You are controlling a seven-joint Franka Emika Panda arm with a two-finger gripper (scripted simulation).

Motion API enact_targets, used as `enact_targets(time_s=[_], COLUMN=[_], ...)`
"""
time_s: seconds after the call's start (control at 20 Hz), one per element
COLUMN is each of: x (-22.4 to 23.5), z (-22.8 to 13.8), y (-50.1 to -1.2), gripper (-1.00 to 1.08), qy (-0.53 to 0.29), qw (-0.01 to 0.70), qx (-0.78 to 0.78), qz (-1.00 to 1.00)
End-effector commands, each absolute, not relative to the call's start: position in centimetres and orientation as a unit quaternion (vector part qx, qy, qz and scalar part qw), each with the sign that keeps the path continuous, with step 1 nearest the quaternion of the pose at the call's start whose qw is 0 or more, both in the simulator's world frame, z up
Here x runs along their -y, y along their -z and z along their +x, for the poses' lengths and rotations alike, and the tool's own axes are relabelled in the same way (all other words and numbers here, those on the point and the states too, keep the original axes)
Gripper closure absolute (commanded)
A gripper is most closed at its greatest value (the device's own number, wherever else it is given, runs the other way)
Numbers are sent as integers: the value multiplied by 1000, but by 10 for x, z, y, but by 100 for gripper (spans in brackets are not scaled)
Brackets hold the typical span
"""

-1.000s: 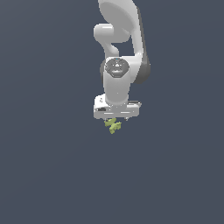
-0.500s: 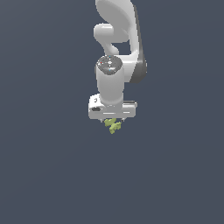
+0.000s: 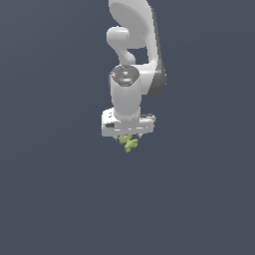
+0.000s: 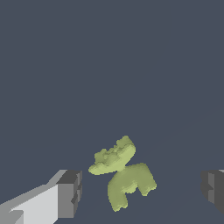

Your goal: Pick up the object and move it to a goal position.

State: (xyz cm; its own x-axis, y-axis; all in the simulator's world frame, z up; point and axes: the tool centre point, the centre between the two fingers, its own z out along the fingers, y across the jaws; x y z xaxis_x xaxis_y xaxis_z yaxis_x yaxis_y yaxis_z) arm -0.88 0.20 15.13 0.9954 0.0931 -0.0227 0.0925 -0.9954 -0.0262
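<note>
The object (image 3: 129, 143) is a small yellow-green lump with stubby prongs, lying on the dark grey floor right under the white gripper (image 3: 128, 135). In the wrist view the object (image 4: 118, 159) sits between the two grey fingertips. The gripper (image 4: 142, 191) is open wide. One finger (image 4: 70, 193) stands to one side of the object and the other finger (image 4: 214, 190) to the other side, each with a gap to it. Neither pad touches the object. The arm hangs straight down over it in the exterior view.
A plain dark grey floor (image 3: 60, 199) fills both views. The white arm (image 3: 134, 45) rises to the top edge of the exterior view. No other objects, containers or markers show.
The gripper's hand has turned about its vertical axis and shifted slightly to the exterior view's left. The object has stayed in the same spot under it.
</note>
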Motion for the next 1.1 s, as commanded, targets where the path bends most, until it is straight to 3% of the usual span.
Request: enact_targets(time_s=[0.0,1.05], x=[-2,-4], z=[-12,-55], y=[-147,-95], gripper=[-92,-92], qy=[-11,-1], qw=[11,1], qx=[64,295], qz=[-998,-955])
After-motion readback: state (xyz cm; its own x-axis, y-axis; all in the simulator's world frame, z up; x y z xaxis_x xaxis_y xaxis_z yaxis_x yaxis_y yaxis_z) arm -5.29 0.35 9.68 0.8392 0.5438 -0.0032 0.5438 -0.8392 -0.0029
